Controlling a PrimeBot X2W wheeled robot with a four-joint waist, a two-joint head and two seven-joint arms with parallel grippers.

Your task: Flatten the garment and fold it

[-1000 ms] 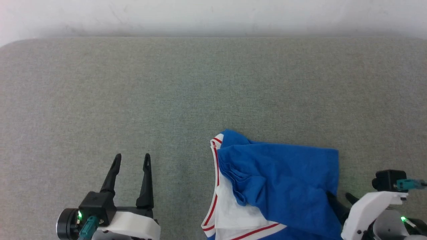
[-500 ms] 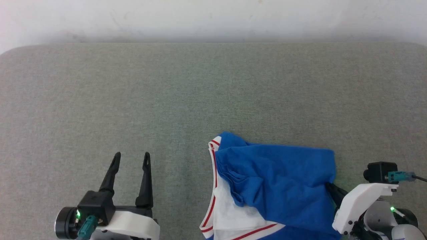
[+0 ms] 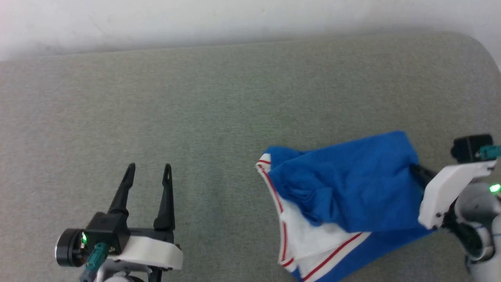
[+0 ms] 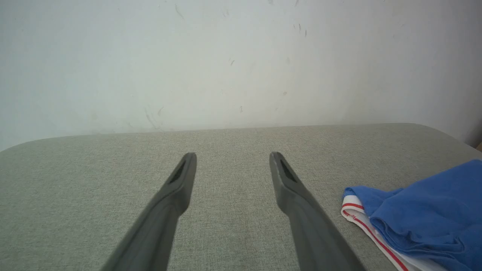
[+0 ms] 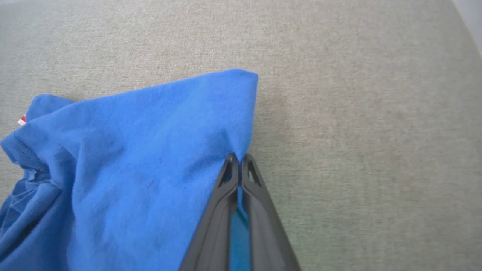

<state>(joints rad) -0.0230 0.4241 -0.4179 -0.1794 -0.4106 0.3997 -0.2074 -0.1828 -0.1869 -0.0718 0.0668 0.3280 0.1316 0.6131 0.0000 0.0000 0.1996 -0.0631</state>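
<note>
We are seeing one garment [image 3: 352, 184], soft crumpled blue jersey with white, red-striped trim, lying bunched on the right of one woven grey-green surface [image 3: 195, 117]. Our right gripper [image 5: 238, 160] is pinching its blue edge. Our left gripper [image 3: 149, 167] is holding two tapered fingers spread, well apart from it.

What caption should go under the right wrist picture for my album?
Right gripper pinching the edge of the blue garment on the grey surface.

The bottom edge crops the garment [image 3: 352, 184]; folds seemingly hide its front.
</note>
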